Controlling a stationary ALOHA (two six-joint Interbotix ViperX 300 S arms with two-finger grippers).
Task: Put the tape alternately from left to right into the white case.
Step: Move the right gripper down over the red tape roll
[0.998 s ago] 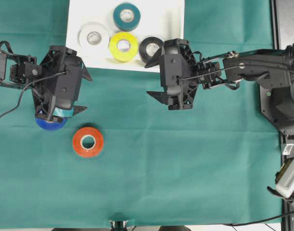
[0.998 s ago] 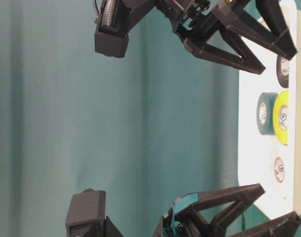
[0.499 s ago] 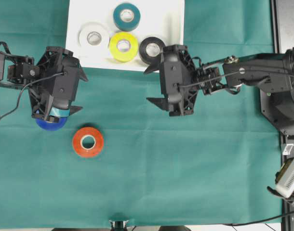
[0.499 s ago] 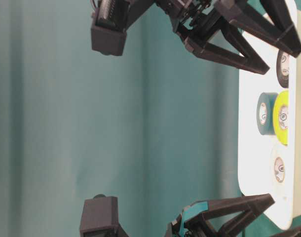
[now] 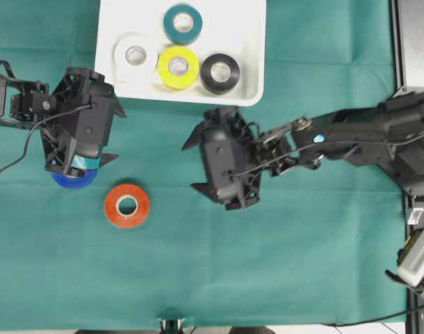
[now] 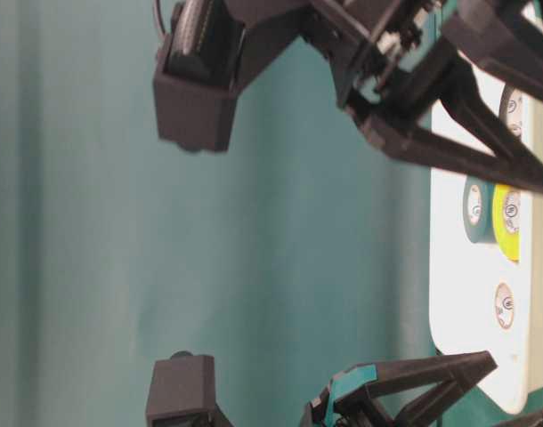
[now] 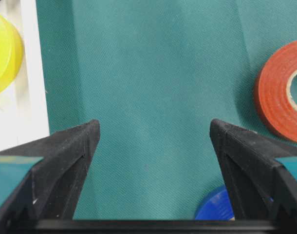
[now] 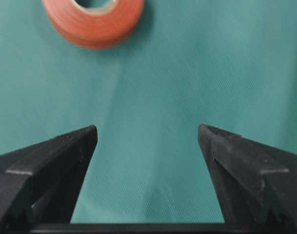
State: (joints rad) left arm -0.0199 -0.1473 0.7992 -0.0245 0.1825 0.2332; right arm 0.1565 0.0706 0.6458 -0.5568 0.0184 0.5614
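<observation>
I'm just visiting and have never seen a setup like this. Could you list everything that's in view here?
white case: one, white, top middle of the cloth.
teal tape: one roll, in the case, at its far side.
white tape: one roll, in the case, left.
yellow tape: one roll, in the case, middle.
black tape: one roll, in the case, right.
red tape: one roll, on the cloth, lower left.
blue tape: one roll, on the cloth, half hidden under the left arm.
cloth: one, green, covering the table.
left gripper: black, fingers open, empty, above the blue roll.
right gripper: black, fingers open, empty, below the case.
</observation>
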